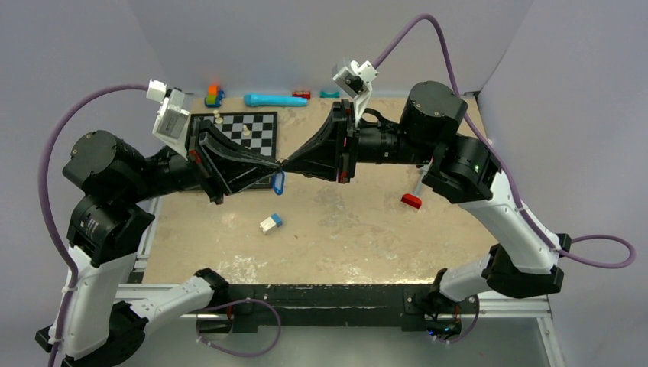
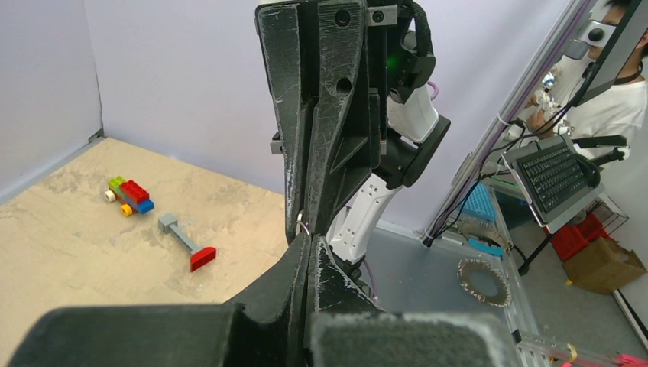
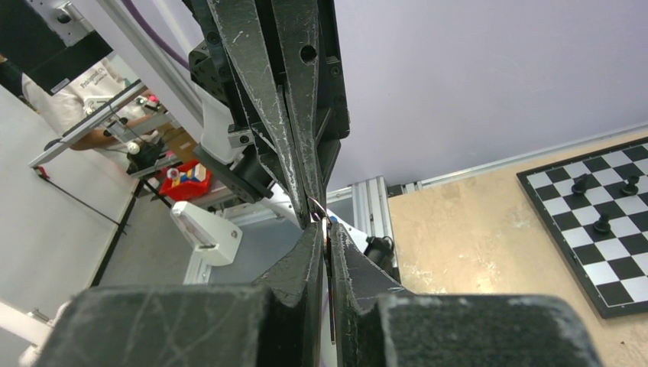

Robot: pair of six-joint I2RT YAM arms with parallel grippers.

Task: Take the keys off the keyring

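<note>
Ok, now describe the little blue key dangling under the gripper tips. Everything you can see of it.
The blue key shows only in the top view: a tiny elongated loop of bright blue, plastic-looking, paler in the centre. It hangs roughly upright in the air, clear of the table, just below where the left gripper and right gripper meet tip to tip, both shut on the keyring. Its blade and its link to the ring are too small to make out.
</note>
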